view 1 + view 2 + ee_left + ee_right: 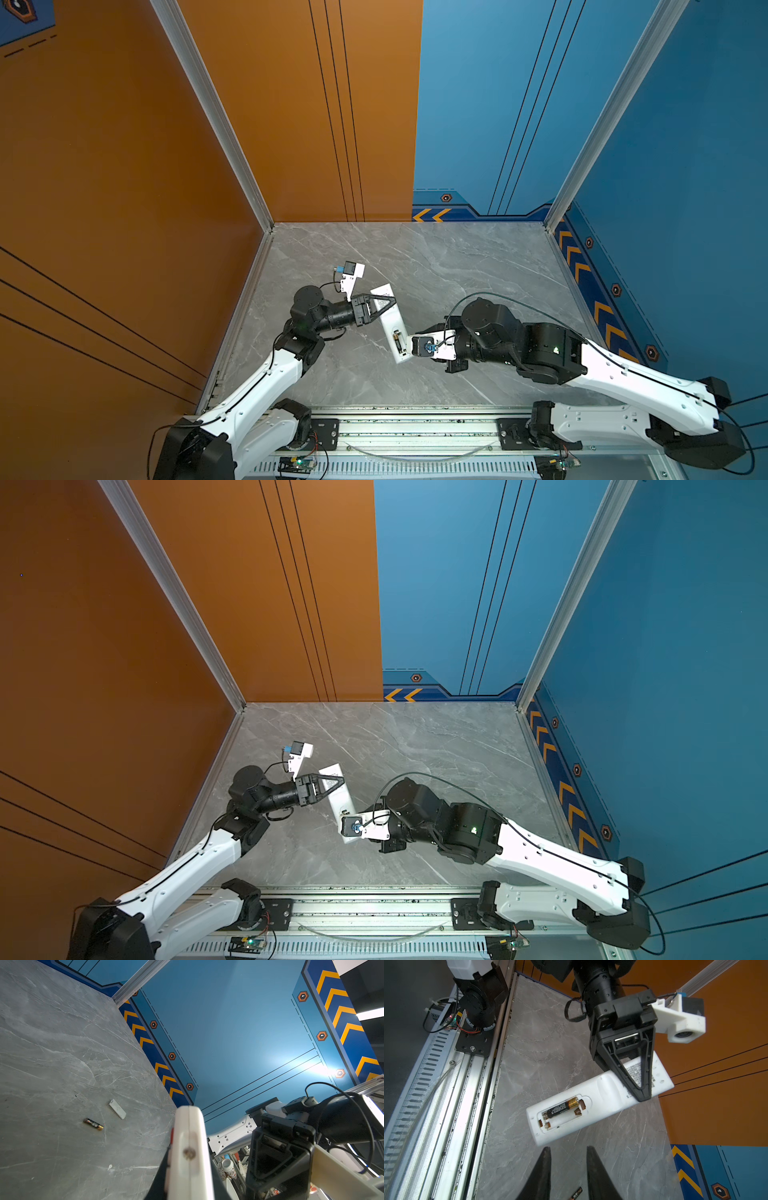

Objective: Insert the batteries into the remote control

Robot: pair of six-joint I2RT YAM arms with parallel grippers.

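Left gripper clamps remote control; right gripper parted, empty. Risk: loose battery below it rolls away when pinched.

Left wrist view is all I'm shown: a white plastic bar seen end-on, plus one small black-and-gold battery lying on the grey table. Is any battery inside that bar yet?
Observer: Yes. In the right wrist view the long white plastic remote control has its back recess open, with one black, gold-ended battery seated in one slot; the other slot is bare.
Operator: What holds the bar up?
Observer: The left claw is shut on its labelled end, away from the recess.
Operator: And the other claw?
Observer: The right claw is open and empty, pointing toward the remote's recess end without touching it.
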